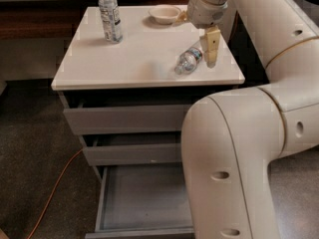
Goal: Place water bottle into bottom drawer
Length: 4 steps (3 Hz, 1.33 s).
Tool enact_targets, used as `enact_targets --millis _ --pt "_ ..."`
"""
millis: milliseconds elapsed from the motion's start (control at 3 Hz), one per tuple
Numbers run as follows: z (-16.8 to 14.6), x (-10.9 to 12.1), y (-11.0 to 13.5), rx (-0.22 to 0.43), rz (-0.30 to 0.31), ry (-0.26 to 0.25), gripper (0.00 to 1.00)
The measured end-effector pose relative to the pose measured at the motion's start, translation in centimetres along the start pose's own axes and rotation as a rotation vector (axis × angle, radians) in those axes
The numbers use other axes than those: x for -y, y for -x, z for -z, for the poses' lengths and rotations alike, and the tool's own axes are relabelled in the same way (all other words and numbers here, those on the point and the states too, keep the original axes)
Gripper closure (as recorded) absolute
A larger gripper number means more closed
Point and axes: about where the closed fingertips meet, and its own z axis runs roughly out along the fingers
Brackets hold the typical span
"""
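Note:
The water bottle (pixel 188 60) is small, clear and crinkled with a dark label band. It lies on its side near the right front corner of the white cabinet top (pixel 134 54). My gripper (pixel 212 48) points down right beside the bottle's right end, but higher up and clear of it. The bottom drawer (pixel 142 200) is pulled out, with a plain grey inside and nothing in it. My arm's big elbow (pixel 227 163) hides the drawer's right part.
A taller clear bottle with a white cap (pixel 109 14) stands at the back left of the top. A shallow bowl (pixel 165 14) sits at the back. The two upper drawers (pixel 124 118) (pixel 132 154) are slightly ajar. An orange cable (pixel 52 190) runs along the floor at the left.

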Motion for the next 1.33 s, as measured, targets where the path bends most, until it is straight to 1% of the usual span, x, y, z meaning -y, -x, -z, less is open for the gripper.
enact_targets --millis 333,667,1000,1333 --pt "-2.9 0.4 -1.7 -0.014 -0.019 0.028 0.00" --pt "-4.8 0.5 -2.6 -0.024 -0.024 0.051 0.00" --pt "-5.8 0.8 -2.6 -0.028 -0.010 0.067 0.25" --pt "-5.8 1.0 -2.1 -0.026 0.008 0.071 0.49"
